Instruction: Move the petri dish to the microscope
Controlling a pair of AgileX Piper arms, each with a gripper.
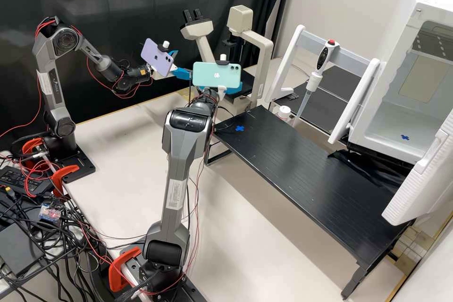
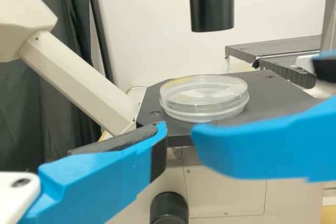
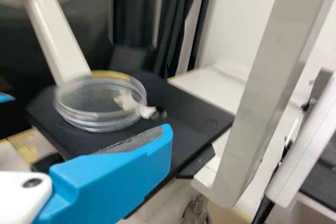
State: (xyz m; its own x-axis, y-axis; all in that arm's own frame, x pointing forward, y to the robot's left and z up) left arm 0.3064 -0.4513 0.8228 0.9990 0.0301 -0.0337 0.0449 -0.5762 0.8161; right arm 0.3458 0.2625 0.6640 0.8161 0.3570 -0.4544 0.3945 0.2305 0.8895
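Petri dish (image 2: 203, 98) lies flat near the edge of the microscope stage (image 2: 281, 97) facing the left gripper (image 1: 183, 64), presumably for viewing; that gripper and the right gripper (image 1: 222, 87) are spread wide, likely for clearance.

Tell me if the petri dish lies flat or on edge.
Flat: the petri dish sits on the black platform, its rim level.

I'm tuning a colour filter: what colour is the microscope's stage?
The stage is black, clearest in the right wrist view.
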